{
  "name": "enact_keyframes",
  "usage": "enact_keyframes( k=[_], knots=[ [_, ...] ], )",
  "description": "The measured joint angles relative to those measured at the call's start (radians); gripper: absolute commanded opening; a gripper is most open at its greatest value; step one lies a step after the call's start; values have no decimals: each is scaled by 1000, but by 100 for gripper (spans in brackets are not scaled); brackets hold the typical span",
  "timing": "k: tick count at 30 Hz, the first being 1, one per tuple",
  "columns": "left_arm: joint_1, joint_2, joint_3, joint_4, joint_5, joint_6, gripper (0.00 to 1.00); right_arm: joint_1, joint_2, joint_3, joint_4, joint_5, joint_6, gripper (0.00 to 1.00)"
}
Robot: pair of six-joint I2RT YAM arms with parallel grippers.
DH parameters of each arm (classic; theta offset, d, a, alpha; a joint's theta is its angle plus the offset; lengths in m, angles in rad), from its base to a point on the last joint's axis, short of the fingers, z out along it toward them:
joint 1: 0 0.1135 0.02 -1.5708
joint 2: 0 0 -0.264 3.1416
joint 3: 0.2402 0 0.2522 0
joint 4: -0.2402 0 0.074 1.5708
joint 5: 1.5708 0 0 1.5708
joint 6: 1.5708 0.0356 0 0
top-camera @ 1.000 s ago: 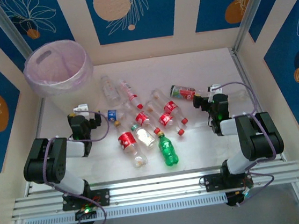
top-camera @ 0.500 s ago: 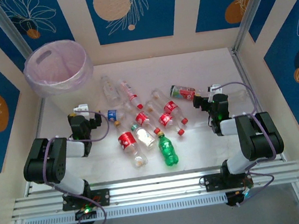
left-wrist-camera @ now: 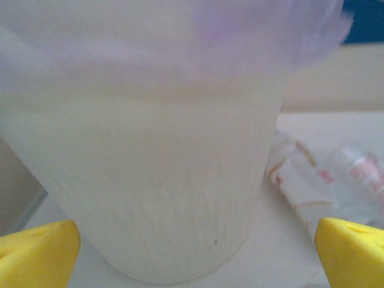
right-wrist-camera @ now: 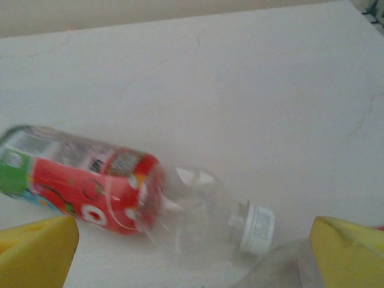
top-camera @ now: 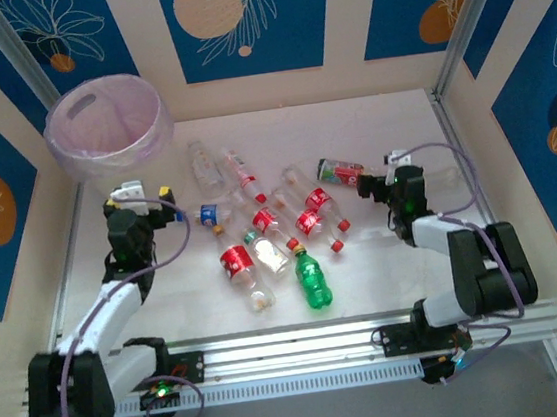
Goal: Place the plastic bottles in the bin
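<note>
Top external view had the left gripper [top-camera: 140, 196] just beside the lower wall of the lilac bin [top-camera: 69, 157], its yellow fingers [left-wrist-camera: 36, 252] spread and empty. In the left wrist view that wall rose upright straight ahead of them. The right gripper [top-camera: 372, 186], likewise spread and empty, sat just beside a red-and-green-labelled bottle [top-camera: 340, 171] lying on its side. The other plastic bottles [top-camera: 265, 225] lay scattered mid-table [top-camera: 370, 128].
</note>
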Motion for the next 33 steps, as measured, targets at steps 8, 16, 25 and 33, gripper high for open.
enact_keyframes(
  k=[8, 16, 25, 33],
  knots=[
    [-7, -294, 92, -454, -6, -128, 100, -19, -340, 270, -544, 67, 160, 99],
    [-23, -251, 278, -813, 84, -278, 98, -274, -286, 408, -1032, -37, 446, 97],
    [-108, -128, 467, -986, 204, -314, 98, -468, -29, 454, -1096, -261, 532, 97],
    [-280, -5, 512, -1002, 204, -310, 99, -501, 188, 552, -1040, -315, 554, 95]
  ],
)
